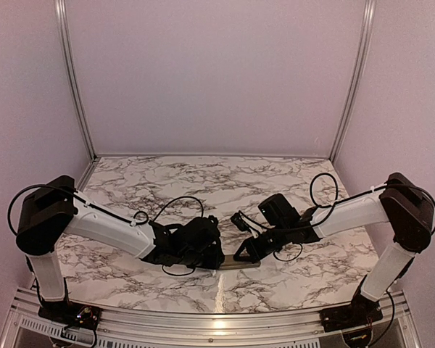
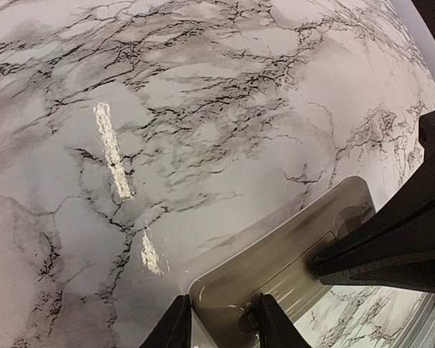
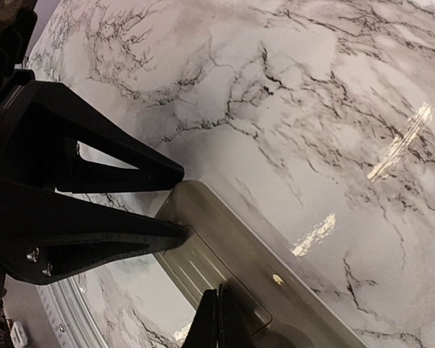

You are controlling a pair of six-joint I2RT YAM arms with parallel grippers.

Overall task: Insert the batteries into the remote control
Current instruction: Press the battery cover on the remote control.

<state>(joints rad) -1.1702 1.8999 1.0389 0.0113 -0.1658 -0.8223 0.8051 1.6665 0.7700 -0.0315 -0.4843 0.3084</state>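
Observation:
The remote control (image 1: 241, 265) lies back-up on the marble table between my two grippers. Its greyish back shows in the left wrist view (image 2: 290, 246) and in the right wrist view (image 3: 275, 246). The ridged battery cover (image 3: 203, 264) sits on it. My left gripper (image 2: 223, 322) is part open at the remote's end: one finger is at the corner edge, the other on the back by the cover's edge. My right gripper (image 3: 219, 304) is shut, its tips pressed on the cover. The batteries are not in view.
The marble table (image 1: 203, 181) stretches behind the arms to the back wall. Metal frame posts (image 1: 72, 80) stand at the back corners. Light glare streaks (image 2: 112, 148) lie on the tabletop. The two grippers nearly touch over the remote.

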